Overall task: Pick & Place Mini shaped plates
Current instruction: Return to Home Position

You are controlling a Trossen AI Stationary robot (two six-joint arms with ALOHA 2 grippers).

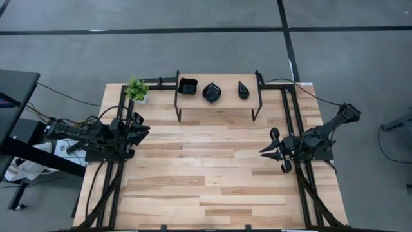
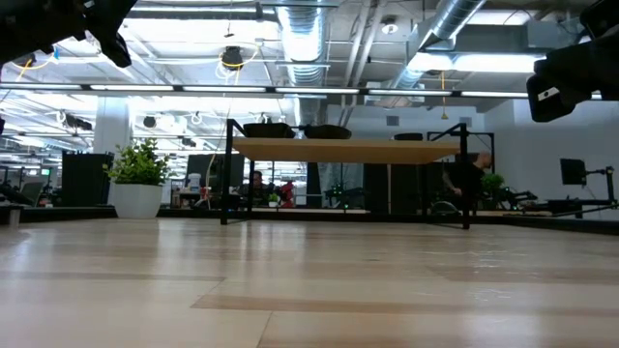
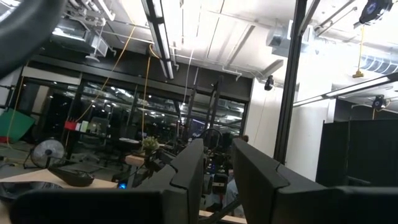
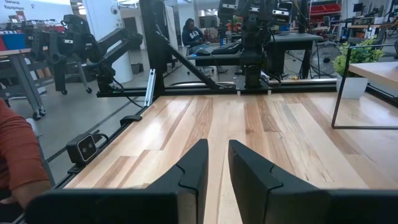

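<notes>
Three mini shaped plates, glossy black, rest on a small raised wooden shelf point(image 1: 219, 103) at the table's far edge: a square one point(image 1: 187, 85), a rounded flower one point(image 1: 212, 92) and a teardrop one point(image 1: 243, 89). In the low view the shelf point(image 2: 348, 148) shows three plates on top point(image 2: 269, 130) point(image 2: 327, 130). My left gripper point(image 1: 143, 131) point(image 3: 217, 158) hovers at the table's left edge, pointing a little upward. My right gripper point(image 1: 265, 152) point(image 4: 217, 152) hovers level at the right edge. Both have a narrow gap between the fingers with nothing in it.
A small green potted plant point(image 1: 136, 89) point(image 2: 140, 179) stands at the far left, beside the shelf. Black frame rails point(image 1: 296, 109) run along both sides of the table. The wooden tabletop point(image 1: 206, 174) between the arms is bare. A person's red sleeve point(image 4: 18, 155) shows beyond the table's edge.
</notes>
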